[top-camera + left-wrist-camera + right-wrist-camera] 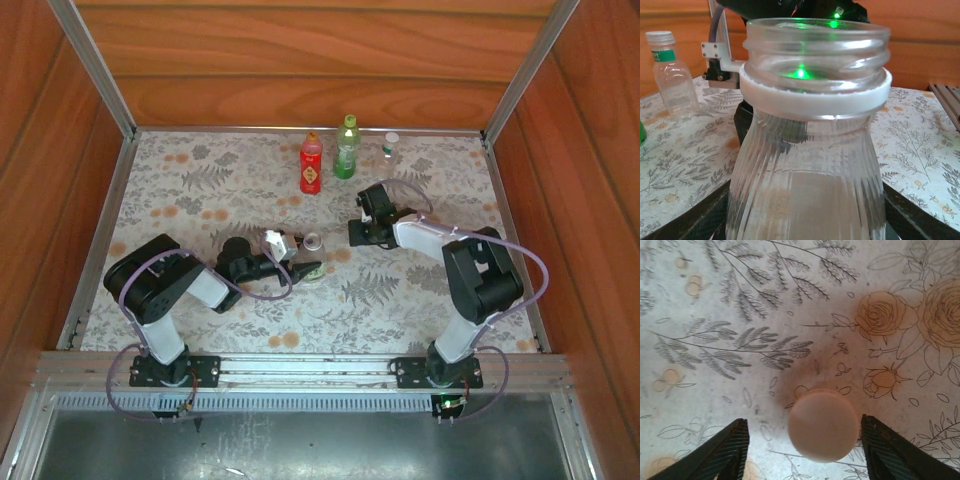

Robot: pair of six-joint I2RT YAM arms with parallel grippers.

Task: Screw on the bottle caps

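A clear ribbed bottle (807, 165) with an open mouth and a white neck ring stands between the dark fingers (705, 217) of my left gripper (807, 227), which press on both its sides. From above this bottle (312, 243) sits mid-table in my left gripper (303, 257). My right gripper (804, 421) hangs open over a white cap (824, 426) lying flat on the cloth, with a gap on each side. From above it (358, 233) is just right of the held bottle. The red bottle (311, 166), green bottle (346, 149) and labelled clear bottle (390, 146) stand capped at the back.
A floral cloth (200, 200) covers the table, framed by metal rails (95, 240) and wooden walls. The labelled clear bottle (670, 75) stands behind and to the right of the held bottle. The right arm (470, 270) is bent over the right side.
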